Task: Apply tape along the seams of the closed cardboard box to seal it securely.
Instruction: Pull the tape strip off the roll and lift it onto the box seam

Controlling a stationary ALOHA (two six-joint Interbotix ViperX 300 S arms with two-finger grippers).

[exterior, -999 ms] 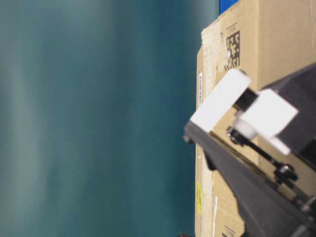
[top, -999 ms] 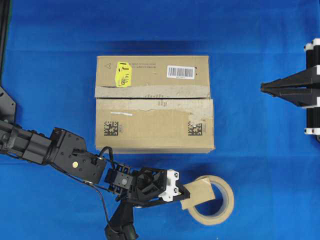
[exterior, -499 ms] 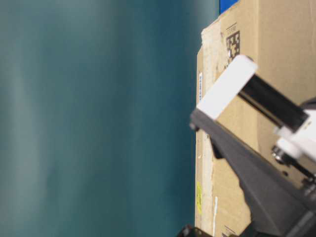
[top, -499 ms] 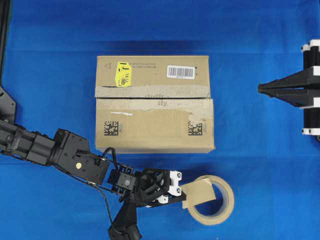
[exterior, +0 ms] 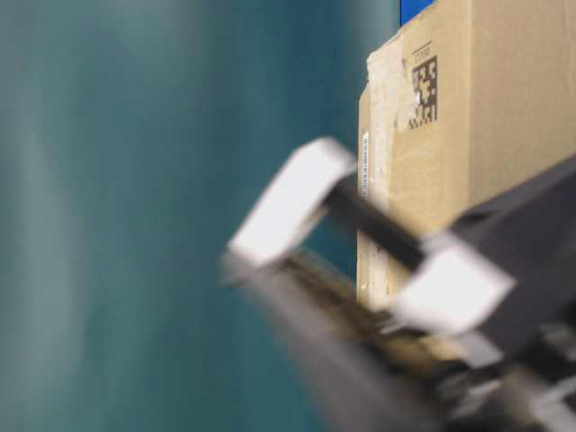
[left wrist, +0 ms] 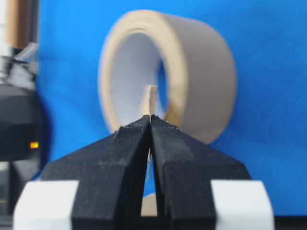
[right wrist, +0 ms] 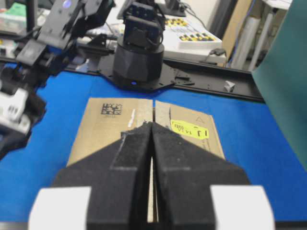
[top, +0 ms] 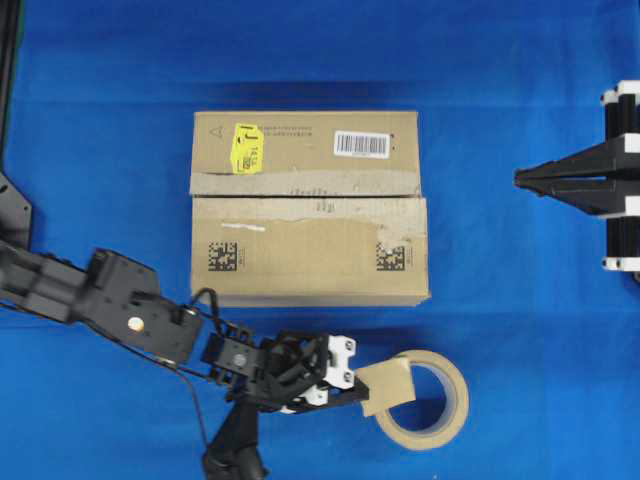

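Note:
The cardboard box (top: 310, 255) lies mid-table with its yellow sticker (top: 246, 147) at the far left. Its seam (top: 300, 196) runs left to right, edged with old torn tape. My left gripper (top: 358, 396) is in front of the box, shut on the edge of the tan tape piece (top: 390, 384), which hangs over the tape roll (top: 440, 425). In the left wrist view the jaws (left wrist: 150, 116) pinch the piece edge-on (left wrist: 151, 97) before the roll (left wrist: 201, 72). My right gripper (top: 520, 178) is shut and empty, right of the box, facing it (right wrist: 152, 123).
The box (right wrist: 110, 132) and its seam (right wrist: 153, 109) lie straight ahead in the right wrist view. The left arm's base (right wrist: 139, 62) stands beyond the box. Blue cloth (top: 520, 320) covers the table. The table-level view shows the box (exterior: 486, 108) behind a blurred gripper.
My left gripper has risen slightly with the tape piece held; it is motion-blurred at table level. My right gripper has edged slightly toward the box.

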